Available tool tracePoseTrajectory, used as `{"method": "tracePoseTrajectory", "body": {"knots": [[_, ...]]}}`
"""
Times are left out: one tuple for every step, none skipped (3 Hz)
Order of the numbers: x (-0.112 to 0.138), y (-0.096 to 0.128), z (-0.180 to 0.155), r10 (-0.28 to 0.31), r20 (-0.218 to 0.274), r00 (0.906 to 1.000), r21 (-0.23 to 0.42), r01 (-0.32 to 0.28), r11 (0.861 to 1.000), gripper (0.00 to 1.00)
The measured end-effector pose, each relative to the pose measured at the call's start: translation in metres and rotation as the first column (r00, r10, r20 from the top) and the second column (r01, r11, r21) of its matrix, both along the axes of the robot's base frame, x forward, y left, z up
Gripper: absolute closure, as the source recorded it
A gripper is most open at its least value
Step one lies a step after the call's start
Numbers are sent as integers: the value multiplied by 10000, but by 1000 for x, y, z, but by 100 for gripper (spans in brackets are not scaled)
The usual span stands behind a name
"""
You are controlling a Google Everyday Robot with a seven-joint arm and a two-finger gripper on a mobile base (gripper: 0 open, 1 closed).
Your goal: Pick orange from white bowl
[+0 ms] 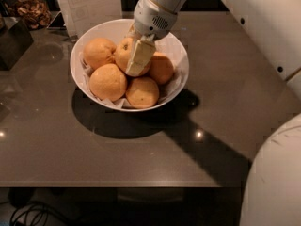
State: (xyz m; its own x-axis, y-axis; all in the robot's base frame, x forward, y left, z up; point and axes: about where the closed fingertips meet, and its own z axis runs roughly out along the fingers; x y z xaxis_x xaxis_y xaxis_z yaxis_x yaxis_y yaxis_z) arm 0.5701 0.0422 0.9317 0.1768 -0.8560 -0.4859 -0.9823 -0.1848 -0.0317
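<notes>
My pincer (135, 62) sits low in the white bowl (101, 28) against the orange (122, 51). I cannot tell whether it grips. The orange is not yet lifted out.

Looks like an office break area or snack counter here — a smooth grey-brown countertop (141, 159) catching small glints of light, with a white bowl (181, 79) of oranges (108, 81) set out on crinkled paper. At the back left are a container of brown dried snacks (33, 13), an upright white printed sheet (89, 4) and a dark box (14, 44). Cables (33, 213) trail on the floor below the front edge — and the gripper (136, 67) is down inside the bowl, over the middle fruit.
</notes>
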Motion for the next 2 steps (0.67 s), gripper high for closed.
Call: {"method": "tracePoseTrajectory", "body": {"knots": [[-13, -3, 26, 269, 632, 9976, 1066, -336, 9937, 100], [-44, -27, 56, 166, 1372, 9904, 2167, -464, 9751, 100]]}}
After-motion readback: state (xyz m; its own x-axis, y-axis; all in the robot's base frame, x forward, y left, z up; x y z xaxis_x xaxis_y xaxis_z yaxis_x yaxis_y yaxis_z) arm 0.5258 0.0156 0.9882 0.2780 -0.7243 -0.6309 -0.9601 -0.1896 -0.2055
